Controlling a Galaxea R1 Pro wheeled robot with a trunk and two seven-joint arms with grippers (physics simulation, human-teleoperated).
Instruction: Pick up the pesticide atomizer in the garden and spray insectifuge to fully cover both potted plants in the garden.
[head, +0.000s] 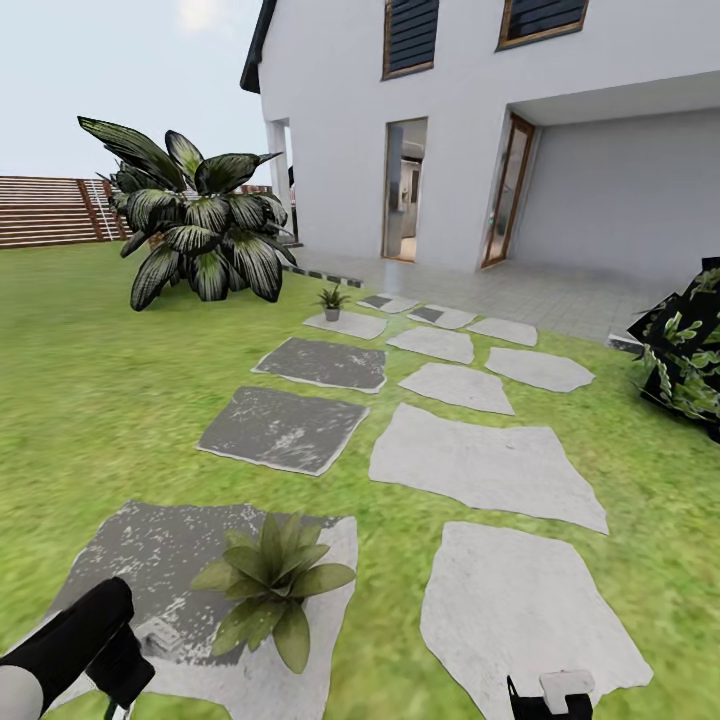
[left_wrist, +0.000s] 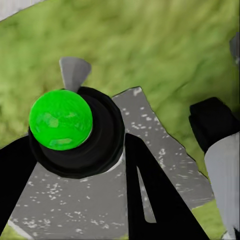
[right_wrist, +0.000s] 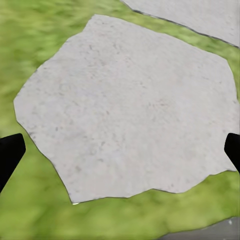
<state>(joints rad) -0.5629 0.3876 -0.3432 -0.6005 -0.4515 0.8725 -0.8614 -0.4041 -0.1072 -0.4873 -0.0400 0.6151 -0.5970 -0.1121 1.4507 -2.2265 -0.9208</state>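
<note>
The pesticide atomizer (left_wrist: 75, 130), a black round body with a bright green cap and a grey nozzle, sits between the two black fingers of my left gripper (left_wrist: 75, 147), which is shut on it. My left arm (head: 70, 645) hangs low over a grey stepping stone (head: 150, 550), just left of the near potted plant (head: 270, 580). The far potted plant (head: 331, 300) stands on a small stone near the house. My right gripper (right_wrist: 120, 150) is open and empty above a pale stepping stone (right_wrist: 130, 110); it also appears at the head view's lower edge (head: 552, 698).
A big dark shrub with white-striped leaves (head: 195, 225) stands at the back left before a brown slatted fence (head: 45, 210). Another dark shrub (head: 690, 350) is at the right edge. Stepping stones (head: 480, 465) lead across the lawn to the white house (head: 480, 130).
</note>
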